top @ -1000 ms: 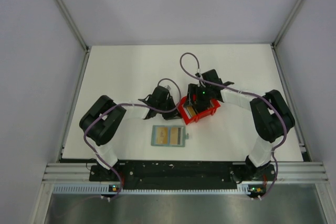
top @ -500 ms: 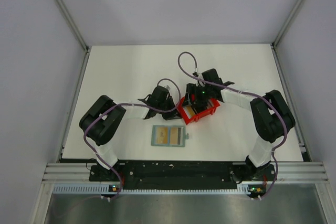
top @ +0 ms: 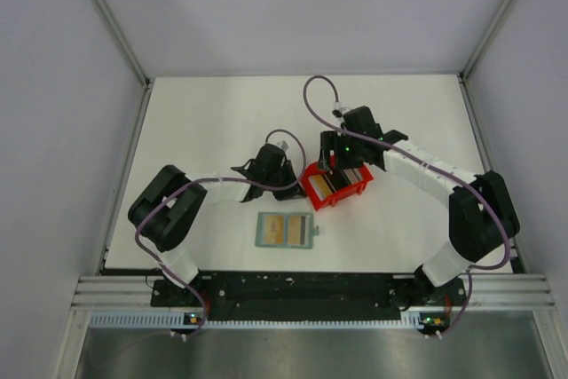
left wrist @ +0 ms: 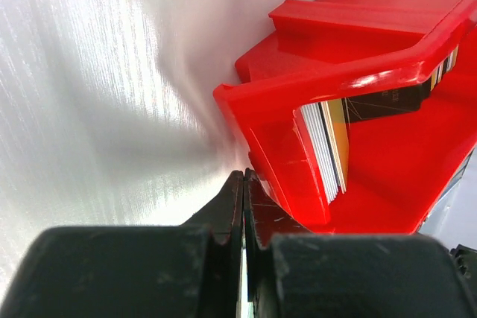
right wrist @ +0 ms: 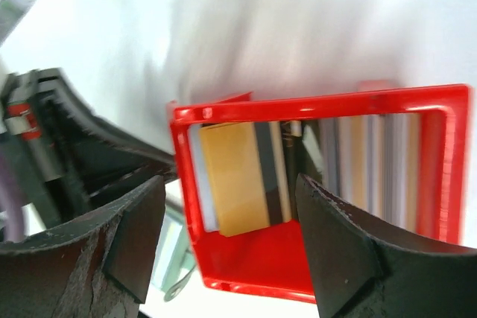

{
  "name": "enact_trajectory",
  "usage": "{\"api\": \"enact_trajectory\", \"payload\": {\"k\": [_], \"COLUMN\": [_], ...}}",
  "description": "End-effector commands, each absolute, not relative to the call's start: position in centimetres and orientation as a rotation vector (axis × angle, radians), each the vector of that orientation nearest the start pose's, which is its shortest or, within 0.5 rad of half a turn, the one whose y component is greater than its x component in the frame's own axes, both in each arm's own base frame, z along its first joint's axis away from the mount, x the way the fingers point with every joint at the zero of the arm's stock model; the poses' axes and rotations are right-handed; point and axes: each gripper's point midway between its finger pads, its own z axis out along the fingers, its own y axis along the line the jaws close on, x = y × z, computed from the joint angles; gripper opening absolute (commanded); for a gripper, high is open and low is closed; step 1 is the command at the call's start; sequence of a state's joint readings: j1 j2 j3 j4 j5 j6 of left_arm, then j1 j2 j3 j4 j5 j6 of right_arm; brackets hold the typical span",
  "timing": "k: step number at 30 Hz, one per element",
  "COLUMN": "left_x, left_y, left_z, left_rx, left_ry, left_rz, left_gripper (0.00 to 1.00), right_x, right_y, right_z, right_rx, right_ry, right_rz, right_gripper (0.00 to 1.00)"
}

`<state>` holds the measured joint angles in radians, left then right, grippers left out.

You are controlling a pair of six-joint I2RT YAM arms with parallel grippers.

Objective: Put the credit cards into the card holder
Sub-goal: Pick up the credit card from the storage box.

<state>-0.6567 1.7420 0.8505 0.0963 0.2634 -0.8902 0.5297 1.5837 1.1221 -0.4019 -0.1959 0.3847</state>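
- Judging the credit cards (right wrist: 232,161): thin, stiff plastic, light, slick faces. They'll prob. flex a bit but not crush. Main risk = a card sliding out of the pinch, or 2 coming up stuck together.
- Cards stand on edge in a pack inside the red bin (right wrist: 440,184), faces together. The tan one is at one end w/ dark and whitish ones behind it, and more striped edges run across toward the opposite wall.
- Best hold, I'd say: pinch one card across its faces at the top edge, where it clears its neighbours. The flat faces aren't reachable while the cards are packed.
- Right gripper (right wrist: 229,188): jaws part open, nothing held, hovering over the bin. In its wrist view the tan card sits roughly midway between the 2 fingers (right wrist: 130,243), below them. No contact visible.
- Left gripper (left wrist: 243,197): fingers pressed shut on nothing, tips low by the table (left wrist: 89,94) at the bin's outer corner. Touching or just beside, can't tell. Prob. there to brace the bin. The cards are past the bin wall, apart from these fingers.
- Card holder (top: 285,230): lies open and flat on the table, on the bases' side of the bin and apart from both grippers. Tan patches show in its pockets, likely cards already seated, though too small to be sure.
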Motion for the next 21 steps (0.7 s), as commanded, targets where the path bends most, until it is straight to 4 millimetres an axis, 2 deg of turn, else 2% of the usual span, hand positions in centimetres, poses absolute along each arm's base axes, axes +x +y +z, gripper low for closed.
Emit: {"api": "enact_trajectory", "payload": {"k": [1, 9, 16, 21], "left_x": [28.8, 29.0, 29.1, 29.2], "left_y": [-31.6, -31.6, -31.8, -32.3], "left_z": [5.8, 6.1, 6.3, 6.2], "left_rx": [-0.098, -0.080, -0.077, -0.071], "left_ry": [2.506, 2.505, 2.499, 2.501], "left_rz": [-0.999, -0.981, -0.996, -1.021], "left_gripper": [0.00, 0.01, 0.02, 0.02], "right_x": [33.3, 33.3, 33.8, 32.7], "right_y": [20.3, 20.0, 19.3, 21.1], "right_z": [11.5, 9.8, 6.9, 6.8], "right_rx": [-0.233, -0.310, -0.284, -0.324], "right_ry": [2.501, 2.558, 2.641, 2.675], "right_rz": [0.359, 0.319, 0.222, 0.368], "right_gripper": [0.70, 0.64, 0.62, 0.53]}}
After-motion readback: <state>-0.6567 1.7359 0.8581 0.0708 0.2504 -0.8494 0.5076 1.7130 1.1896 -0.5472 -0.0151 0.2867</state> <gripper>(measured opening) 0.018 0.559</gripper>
